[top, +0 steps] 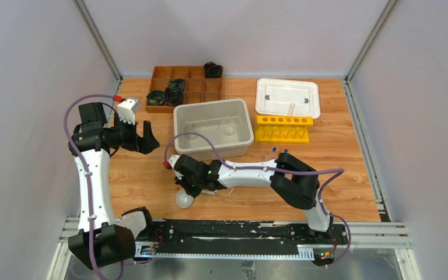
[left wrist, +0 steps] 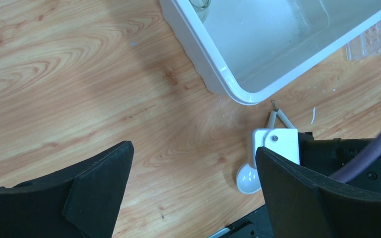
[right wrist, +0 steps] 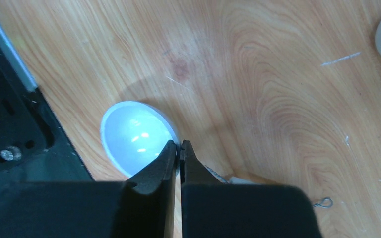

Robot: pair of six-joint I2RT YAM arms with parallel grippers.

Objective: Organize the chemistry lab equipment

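My right gripper (right wrist: 179,145) was pinched shut on the white dome (right wrist: 134,138)'s rim, with the dome lying toward the table's near edge; my left gripper (left wrist: 193,148) gaped empty, farther off.

top view high, wide; wrist views close, downward, both catching white dome (right wrist: 134,136).

Soft, even light from above fills the overhead view, with faint shadows under the arms on the tabletop (top: 350,175). In the right wrist view, small glare spots sit on the white dome (right wrist: 134,136), and the right gripper's fingers (right wrist: 154,178) loom dark and soft-edged. In the left wrist view, a broad dim shadow lies beside the tub (left wrist: 213,79), and the left gripper's fingers (left wrist: 94,188) are near-black.
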